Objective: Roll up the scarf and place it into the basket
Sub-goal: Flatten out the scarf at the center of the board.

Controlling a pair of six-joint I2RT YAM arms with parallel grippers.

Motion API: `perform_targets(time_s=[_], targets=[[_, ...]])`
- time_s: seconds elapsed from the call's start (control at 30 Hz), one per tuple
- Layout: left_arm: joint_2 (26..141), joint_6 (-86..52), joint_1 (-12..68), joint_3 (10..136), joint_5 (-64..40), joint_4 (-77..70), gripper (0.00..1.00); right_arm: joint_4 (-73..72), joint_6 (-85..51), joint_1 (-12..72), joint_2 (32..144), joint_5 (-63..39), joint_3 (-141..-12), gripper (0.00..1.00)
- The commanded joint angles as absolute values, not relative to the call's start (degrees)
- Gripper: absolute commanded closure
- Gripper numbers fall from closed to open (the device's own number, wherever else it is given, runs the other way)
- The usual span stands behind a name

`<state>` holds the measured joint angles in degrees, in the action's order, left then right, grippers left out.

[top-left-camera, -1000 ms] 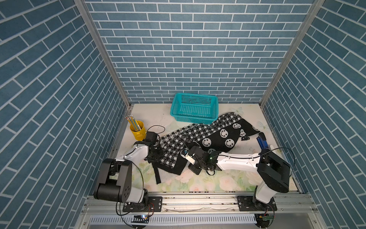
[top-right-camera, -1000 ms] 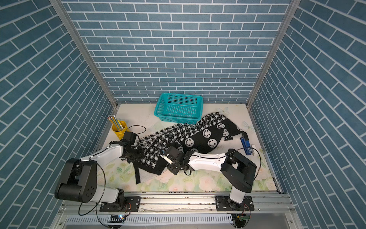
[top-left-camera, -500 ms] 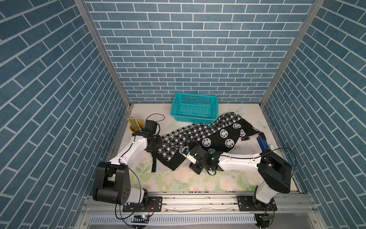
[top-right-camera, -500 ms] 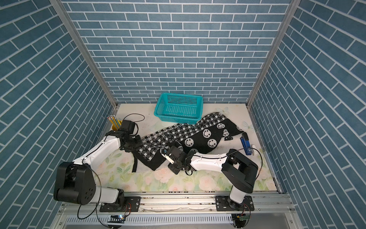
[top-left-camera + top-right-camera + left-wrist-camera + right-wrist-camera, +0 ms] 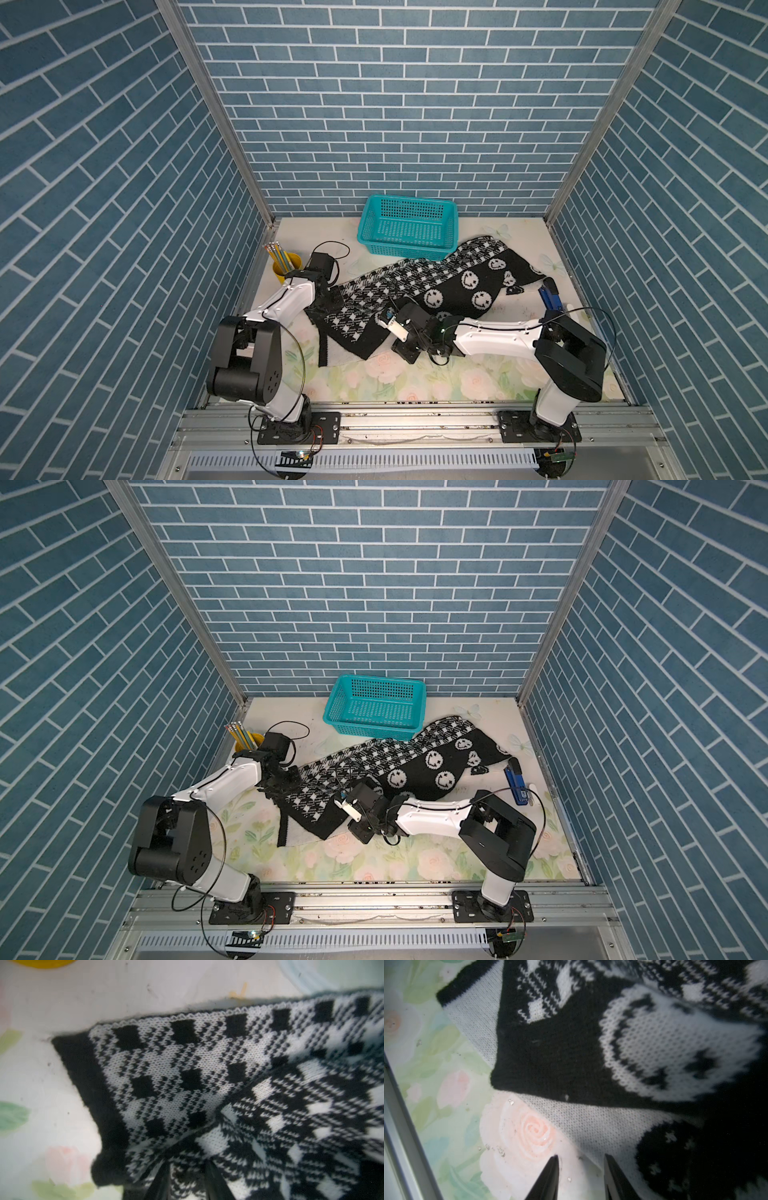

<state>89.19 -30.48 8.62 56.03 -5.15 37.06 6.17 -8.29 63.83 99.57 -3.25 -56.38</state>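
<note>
The scarf lies diagonally across the table, from beside the basket down to the front left. Its near end is folded over, with the white back showing. My left gripper rests on the scarf's left edge. In the left wrist view this gripper is open, and checked scarf lies between its fingers. My right gripper is at the scarf's near right edge. In the right wrist view it is open over the tablecloth, one fingertip at the scarf's white edge.
A yellow pencil cup stands at the left wall, just behind my left arm. A blue tool lies by the right wall. The basket stands against the back wall. The front rail runs clear of my right gripper.
My left gripper moved away from the front edge along the scarf's left side and has opened. The right arm has barely shifted.
</note>
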Motion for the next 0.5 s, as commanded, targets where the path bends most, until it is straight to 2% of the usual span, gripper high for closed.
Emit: perform_targets(time_s=[0.0, 0.07, 0.2, 0.3, 0.37, 0.47], targets=[[89.1, -30.5, 8.0, 55.7, -5.9, 34.3, 0.52, 3.2, -10.9, 62.5, 102.1, -5.8, -58.0, 0.83], [88.8, -30.4, 7.4, 56.5, -6.1, 34.0, 0.49, 2.4, -11.2, 62.0, 103.5, -6.5, -58.9, 1.00], [89.0, -29.4, 6.4, 58.9, -5.6, 35.4, 0.33, 3.5, -11.5, 61.6, 107.9, -8.3, -61.6, 1.00], [88.4, -28.8, 5.8, 59.8, -4.9, 36.4, 0.14, 6.1, -12.2, 61.7, 110.1, -9.3, -62.3, 1.00], [88.0, -28.2, 5.5, 60.4, -4.9, 37.2, 0.08, 7.9, -12.9, 61.6, 109.5, -9.1, -61.0, 1.00], [86.8, -27.2, 5.4, 60.4, -5.1, 38.2, 0.06, 10.3, -14.6, 61.6, 105.0, -8.4, -56.1, 1.00]])
